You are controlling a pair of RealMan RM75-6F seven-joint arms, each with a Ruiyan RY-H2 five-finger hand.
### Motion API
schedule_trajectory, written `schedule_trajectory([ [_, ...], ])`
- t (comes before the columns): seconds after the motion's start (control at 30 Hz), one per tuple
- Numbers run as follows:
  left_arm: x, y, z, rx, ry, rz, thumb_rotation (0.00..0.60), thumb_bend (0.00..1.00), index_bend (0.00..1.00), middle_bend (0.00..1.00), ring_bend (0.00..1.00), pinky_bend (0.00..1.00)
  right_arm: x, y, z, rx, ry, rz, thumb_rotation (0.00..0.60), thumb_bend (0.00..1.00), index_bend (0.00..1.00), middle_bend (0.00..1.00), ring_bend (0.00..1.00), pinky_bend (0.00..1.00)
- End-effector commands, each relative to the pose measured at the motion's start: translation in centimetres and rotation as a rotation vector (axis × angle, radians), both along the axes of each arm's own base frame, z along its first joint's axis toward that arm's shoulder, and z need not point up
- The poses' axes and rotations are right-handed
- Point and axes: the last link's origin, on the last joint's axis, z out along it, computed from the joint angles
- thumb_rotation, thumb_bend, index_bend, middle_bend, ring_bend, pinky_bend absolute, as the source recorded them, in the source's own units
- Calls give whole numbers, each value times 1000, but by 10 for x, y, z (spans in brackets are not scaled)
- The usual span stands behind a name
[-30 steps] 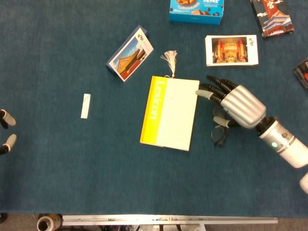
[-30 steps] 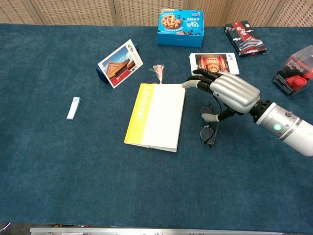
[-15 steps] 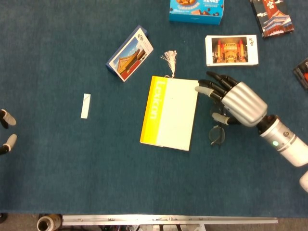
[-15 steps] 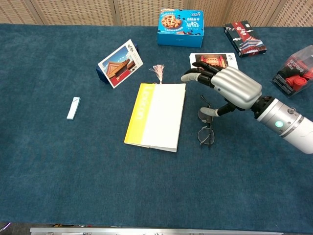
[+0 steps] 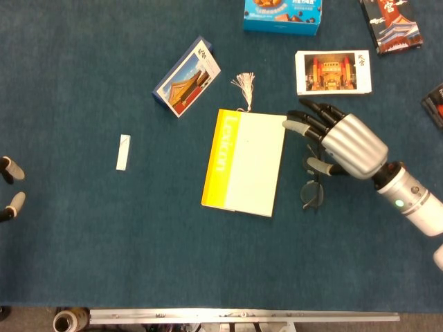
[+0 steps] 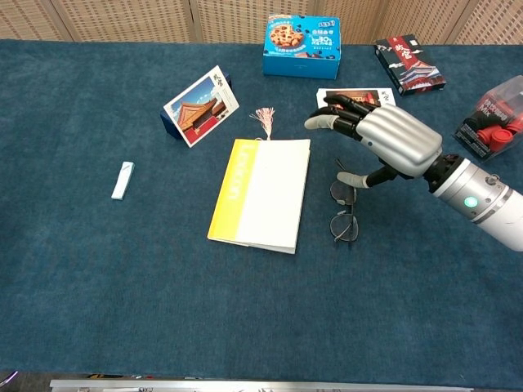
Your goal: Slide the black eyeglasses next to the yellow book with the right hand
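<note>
The yellow-spined book (image 5: 243, 162) (image 6: 260, 193) lies flat at the table's middle. Just to its right on the blue cloth lie the black eyeglasses (image 5: 311, 191) (image 6: 343, 211), a small gap from the book's edge. Above the glasses hovers my right hand (image 5: 344, 143) (image 6: 389, 140), fingers spread toward the book's upper right corner and holding nothing; its thumb hangs just over the glasses' upper lens. In the chest view the hand looks lifted clear of the glasses. Only the fingertips of my left hand (image 5: 10, 187) show, at the far left edge of the head view.
A temple-picture card box (image 5: 187, 76) stands up-left of the book, with a tasselled bookmark (image 5: 244, 86) at the book's top. A photo card (image 5: 333, 72), a blue cookie box (image 5: 282, 14) and a dark patterned box (image 5: 391, 24) lie behind. A small white strip (image 5: 122, 151) lies left.
The right hand has risen but is still over the glasses. The glasses shifted slightly toward the book, then stayed put. The left hand has not moved.
</note>
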Motion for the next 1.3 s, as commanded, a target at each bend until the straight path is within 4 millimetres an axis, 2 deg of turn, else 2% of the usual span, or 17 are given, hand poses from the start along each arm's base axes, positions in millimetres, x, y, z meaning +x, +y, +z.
schedule_trajectory([
  [0.03, 0, 0, 0, -1, -1, 1, 600, 280, 463, 520, 463, 560, -1, 1, -1, 1, 6, -3, 600, 228, 190, 184, 49, 213],
  [0.57, -2, -1, 0, -3, -1, 7, 600, 280, 463, 520, 462, 560, -21, 4, -8, 13, 74, -56, 600, 229, 190, 184, 49, 213],
  [1.3, -3, -2, 0, -3, -2, 10, 600, 280, 463, 520, 462, 560, -33, 10, -15, 34, 98, -89, 600, 229, 190, 184, 49, 213],
])
